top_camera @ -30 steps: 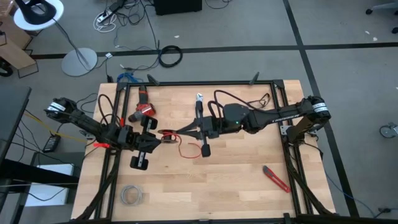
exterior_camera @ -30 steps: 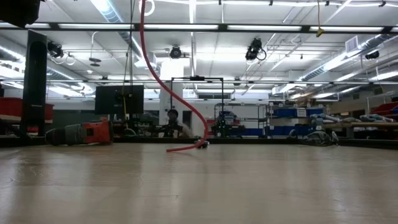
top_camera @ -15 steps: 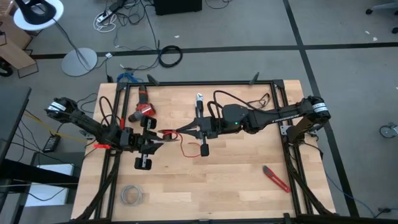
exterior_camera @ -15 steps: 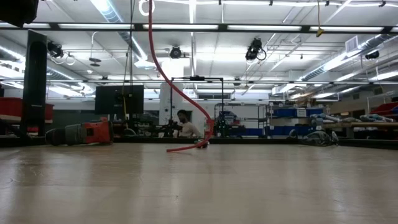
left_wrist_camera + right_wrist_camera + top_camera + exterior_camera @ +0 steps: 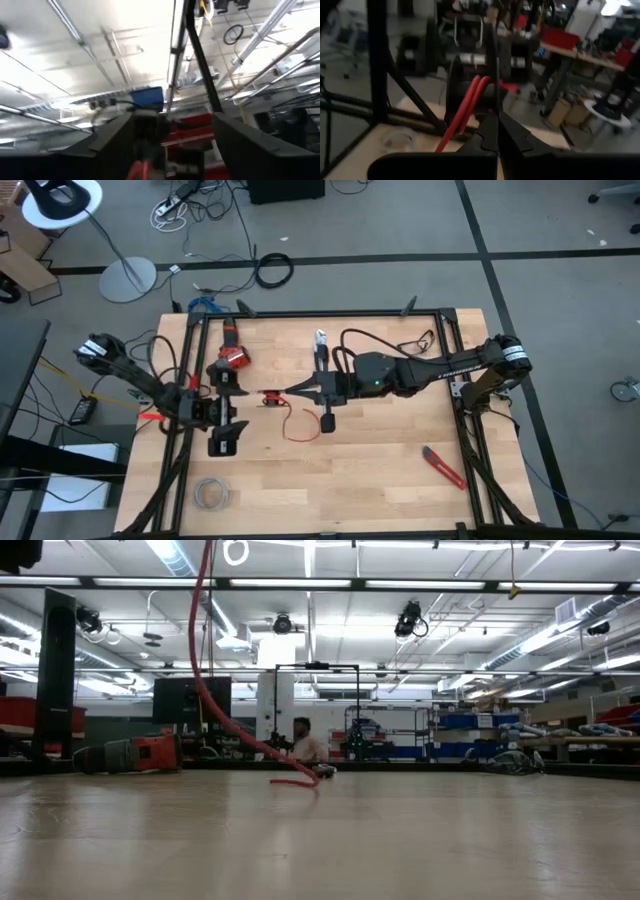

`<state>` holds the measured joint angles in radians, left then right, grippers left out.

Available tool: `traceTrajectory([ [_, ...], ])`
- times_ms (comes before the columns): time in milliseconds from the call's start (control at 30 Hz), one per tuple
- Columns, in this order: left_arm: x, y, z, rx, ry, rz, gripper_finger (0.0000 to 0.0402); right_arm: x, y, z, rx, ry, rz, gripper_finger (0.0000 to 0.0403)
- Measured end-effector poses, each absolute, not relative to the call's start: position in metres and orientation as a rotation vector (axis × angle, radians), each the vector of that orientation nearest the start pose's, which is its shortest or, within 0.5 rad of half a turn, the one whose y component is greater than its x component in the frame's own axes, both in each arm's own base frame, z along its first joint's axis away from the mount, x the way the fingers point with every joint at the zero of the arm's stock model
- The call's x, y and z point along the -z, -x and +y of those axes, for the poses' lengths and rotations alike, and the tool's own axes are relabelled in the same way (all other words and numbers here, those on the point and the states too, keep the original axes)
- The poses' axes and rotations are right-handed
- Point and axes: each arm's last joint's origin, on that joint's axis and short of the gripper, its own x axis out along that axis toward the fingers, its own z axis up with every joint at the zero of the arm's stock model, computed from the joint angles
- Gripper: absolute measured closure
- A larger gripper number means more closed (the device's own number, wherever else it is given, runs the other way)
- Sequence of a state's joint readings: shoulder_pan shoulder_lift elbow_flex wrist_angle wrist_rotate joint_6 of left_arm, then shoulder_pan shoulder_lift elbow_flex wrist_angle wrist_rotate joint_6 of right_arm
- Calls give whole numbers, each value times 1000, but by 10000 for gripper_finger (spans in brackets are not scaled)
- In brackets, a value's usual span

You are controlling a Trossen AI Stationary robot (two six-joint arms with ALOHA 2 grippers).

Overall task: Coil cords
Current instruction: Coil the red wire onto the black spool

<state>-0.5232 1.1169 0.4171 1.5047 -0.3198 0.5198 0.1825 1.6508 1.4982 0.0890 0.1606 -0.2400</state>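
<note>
The right gripper (image 5: 291, 392) pinches the red wire (image 5: 296, 423) at mid-table, fingers closed on it; the wire trails onto the table (image 5: 380, 450). Just beyond, the left gripper (image 5: 236, 396) stands wide open, seemingly clear of the wire.

The right tool (image 5: 492, 131), fingers pressed together, pinches the doubled red wire (image 5: 465, 111) above the wooden table (image 5: 395, 150).

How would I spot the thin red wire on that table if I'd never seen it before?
Look at the wooden table from above and find where the two dark arms nearly meet, left of centre. The red wire runs from the right gripper, shut on it, down in a loose loop. It is far thinner than the grey wire bundle at the near left corner.
</note>
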Motion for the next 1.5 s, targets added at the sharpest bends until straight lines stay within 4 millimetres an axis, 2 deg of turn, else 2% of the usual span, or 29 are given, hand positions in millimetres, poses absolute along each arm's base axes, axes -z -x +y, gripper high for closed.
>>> traceTrajectory([
  [167, -300, -165, -96, -184, -164, -609, 133, -372, -382, 64, 26, 244, 173, 403],
  [367, -315, -179, -107, -474, -216, -141, 161, -364, -381, 53, 60, 186, 260, 403],
  [567, -352, -189, -117, -436, -241, 103, 181, -359, -381, 43, 70, 127, 312, 403],
  [733, -382, -190, -118, -340, -241, 232, 187, -355, -380, 40, 51, 108, 358, 403],
  [833, -392, -197, -115, -332, -260, 330, 193, -354, -380, 38, 44, 103, 370, 403],
  [1100, -392, -234, -107, -294, -294, 628, 219, -350, -378, 34, 49, 95, 413, 403],
  [1267, -391, -253, -105, -300, -324, 721, 241, -349, -378, 34, 52, 90, 428, 403],
  [1500, -381, -267, -101, -287, -336, 820, 275, -348, -378, 34, 52, 95, 437, 403],
])
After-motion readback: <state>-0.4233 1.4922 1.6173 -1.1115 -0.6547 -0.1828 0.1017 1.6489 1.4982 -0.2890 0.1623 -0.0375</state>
